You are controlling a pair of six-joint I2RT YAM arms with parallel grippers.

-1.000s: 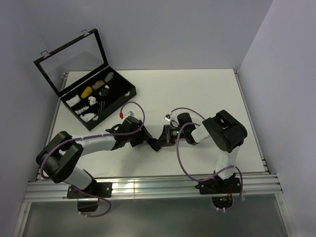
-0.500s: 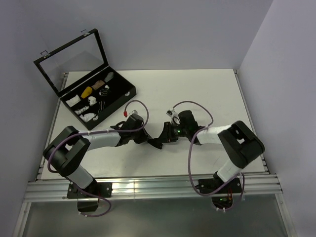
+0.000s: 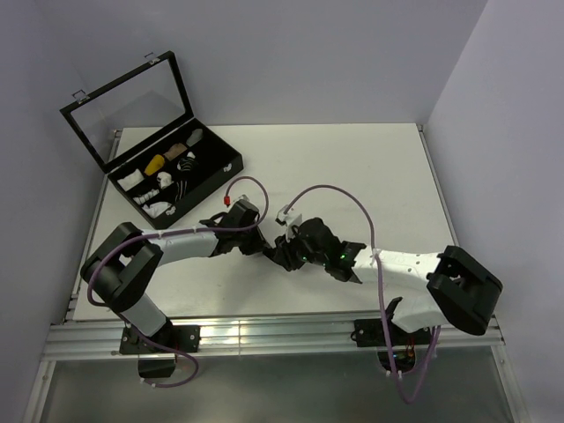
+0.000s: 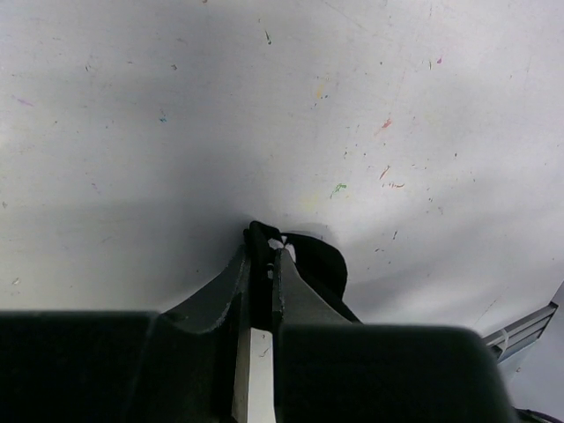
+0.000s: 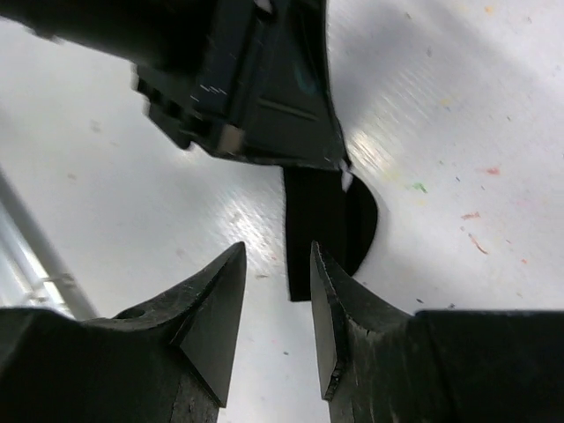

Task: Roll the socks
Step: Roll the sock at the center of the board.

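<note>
Mid-table, the left gripper (image 4: pixel 264 254) pinches the socks (image 4: pixel 319 264); the right gripper (image 5: pixel 278 257) (narrowly parted, empty) must grasp and roll.

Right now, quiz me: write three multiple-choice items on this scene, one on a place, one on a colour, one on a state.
1. Where on the table does the open case stand?
A. Far left corner
B. Near right corner
C. Between the arm bases

2. What colour is the sock held mid-table?
A. White
B. Yellow
C. Black

3. How does the right end effector stand?
A. Shut on the sock
B. Open, fingers apart
C. Out of every view

Answers:
1 A: the top view shows it at the far left, lid raised.
2 C: both wrist views show black fabric.
3 B: its wrist view shows a clear gap between the fingers, while the left end effector pinches the sock.
</note>
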